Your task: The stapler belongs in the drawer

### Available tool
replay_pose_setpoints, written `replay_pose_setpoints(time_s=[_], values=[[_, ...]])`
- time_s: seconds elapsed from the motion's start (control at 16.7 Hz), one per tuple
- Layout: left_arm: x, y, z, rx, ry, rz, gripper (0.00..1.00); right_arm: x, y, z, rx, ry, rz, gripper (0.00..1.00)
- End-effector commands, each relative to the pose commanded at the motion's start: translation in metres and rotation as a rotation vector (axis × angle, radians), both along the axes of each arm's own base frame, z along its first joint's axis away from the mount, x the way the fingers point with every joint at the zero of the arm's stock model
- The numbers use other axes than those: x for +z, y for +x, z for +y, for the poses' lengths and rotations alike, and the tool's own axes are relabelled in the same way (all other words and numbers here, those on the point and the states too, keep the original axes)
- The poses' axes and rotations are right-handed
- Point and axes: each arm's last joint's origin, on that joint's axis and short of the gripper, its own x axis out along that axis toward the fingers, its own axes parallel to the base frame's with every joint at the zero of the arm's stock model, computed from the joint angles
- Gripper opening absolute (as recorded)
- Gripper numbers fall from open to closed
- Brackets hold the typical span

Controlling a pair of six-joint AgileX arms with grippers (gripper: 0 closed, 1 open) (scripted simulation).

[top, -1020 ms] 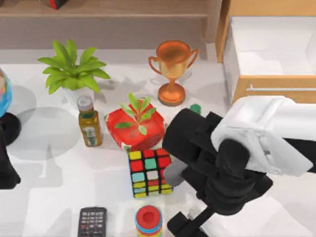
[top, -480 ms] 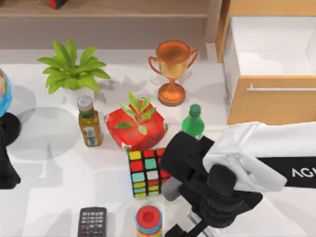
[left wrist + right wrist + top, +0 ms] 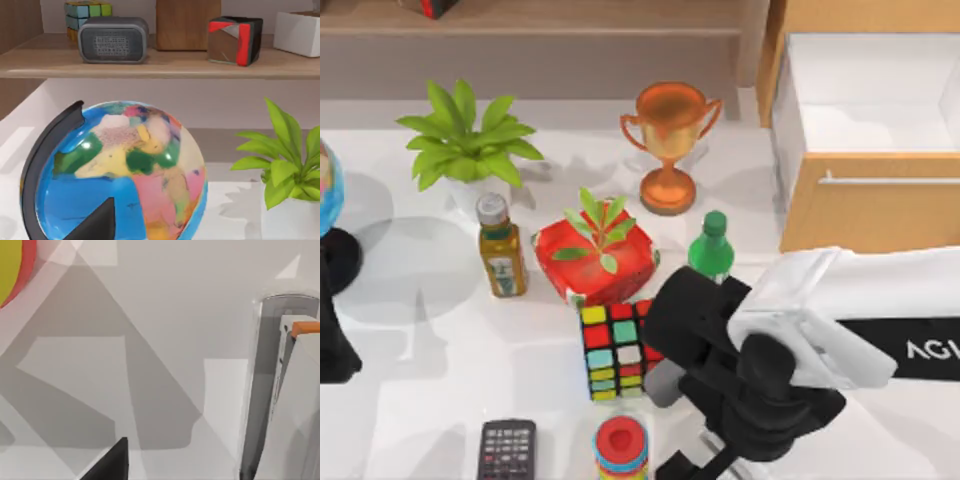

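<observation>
Since a second ago my right arm has swung back from the drawer front toward the table's near edge, uncovering the green bottle (image 3: 712, 243). Now my right gripper (image 3: 672, 378) hangs low beside the puzzle cube (image 3: 620, 348) — over the stapler (image 3: 280, 385), lying flat on the table (image 3: 440, 340). Its jaws I cannot tell. The drawer (image 3: 870, 195) stands pulled open at the far right corner, ready. My left arm sits parked by the globe (image 3: 122, 170).
</observation>
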Motion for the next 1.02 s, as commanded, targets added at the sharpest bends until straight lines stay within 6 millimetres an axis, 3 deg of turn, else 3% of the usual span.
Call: replay_pose_setpoints(time_s=[0.6,1.02], values=[[0.0,0.0,0.0,0.0,0.0,0.0,1.0,0.0,0.0,0.0,0.0,0.0,0.0,0.02],[0.0,0.0,0.0,0.0,0.0,0.0,1.0,0.0,0.0,0.0,0.0,0.0,0.0,0.0]])
